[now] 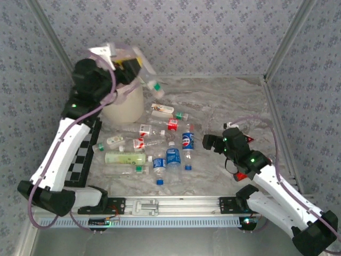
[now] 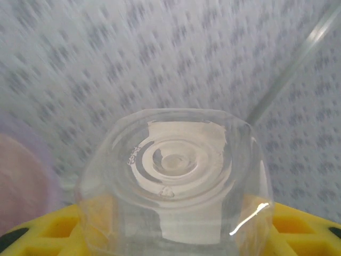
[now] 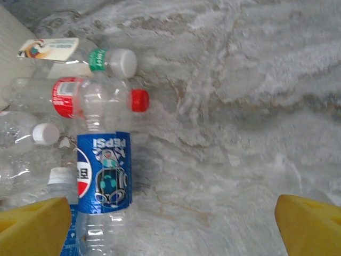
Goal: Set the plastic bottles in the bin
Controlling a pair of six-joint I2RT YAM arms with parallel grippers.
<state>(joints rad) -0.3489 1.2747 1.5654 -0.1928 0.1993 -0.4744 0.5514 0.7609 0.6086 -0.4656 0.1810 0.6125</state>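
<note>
Left gripper point(image 1: 134, 66) is clamping a bottle point(image 2: 176, 176) over the bin point(image 1: 125, 109).
Right gripper point(image 1: 209, 142) is hovering wide open, empty, toward the table's point(image 1: 224, 101) right edge.

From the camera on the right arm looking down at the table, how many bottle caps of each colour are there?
White caps: 3 (one sits above a green neck band)
Red caps: 1
Total: 4 caps
</note>
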